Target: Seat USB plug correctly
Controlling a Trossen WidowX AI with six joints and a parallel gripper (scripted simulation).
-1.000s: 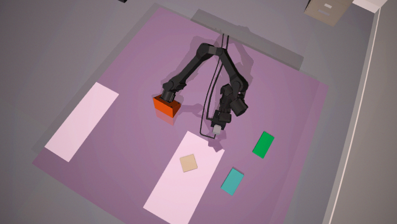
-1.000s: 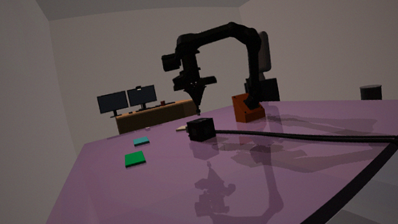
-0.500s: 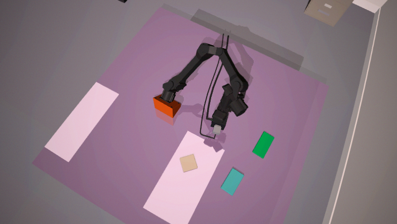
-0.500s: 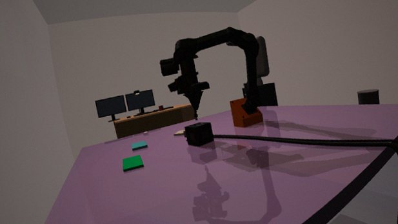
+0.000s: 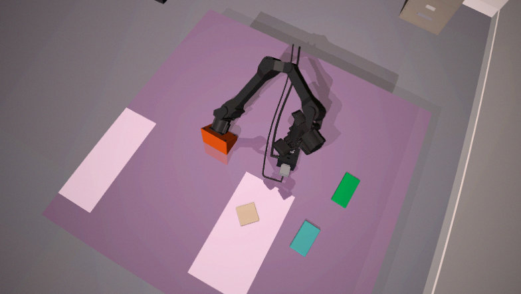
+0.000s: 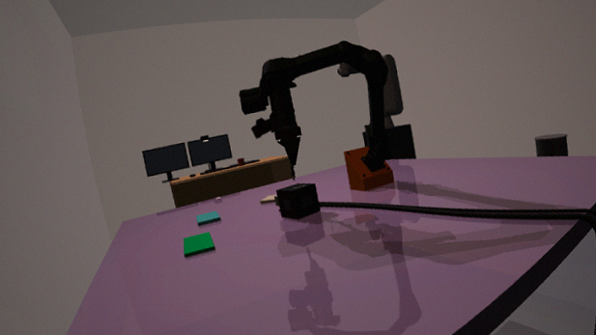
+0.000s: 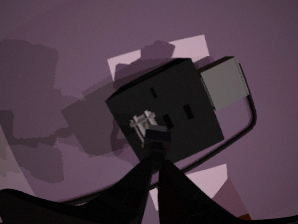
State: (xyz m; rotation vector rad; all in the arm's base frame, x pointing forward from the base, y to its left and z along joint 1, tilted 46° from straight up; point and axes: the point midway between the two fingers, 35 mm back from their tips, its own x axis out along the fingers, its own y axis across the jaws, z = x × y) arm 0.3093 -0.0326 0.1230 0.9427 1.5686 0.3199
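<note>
The purple tabletop (image 6: 237, 304) shows in all three views. Only the top view shows the whole of the pale rectangles lying flat on it, one far to the left (image 5: 107, 158) and one (image 5: 233, 237) running toward the near edge with a tan square (image 5: 247, 213) on it. The arm (image 6: 322, 63) rises from its orange base (image 6: 367, 170) and arches over; the exterior view shows how high the elbow stands and that the wrist points straight down, which the top view flattens. Two black cables (image 6: 459, 212) run across the tabletop and drop over its edge in the exterior view; from above they loop beside the arm.

The power cube (image 6: 298, 200) sits on the tabletop under the wrist. In the top view the arm covers most of it, leaving a grey side face. The wrist view alone shows its top face (image 7: 169, 112), with dark slots and a pale socket marking. A green tile (image 5: 345, 189) and a teal tile (image 5: 304, 237) lie well apart from the cube.

The hand (image 7: 156, 137) hangs above the cube, its fingers nearly together and clamped on the small dark USB plug (image 7: 157, 136). The exterior view shows the fingertips clear of the cube's top, so the plug is out of the socket.
</note>
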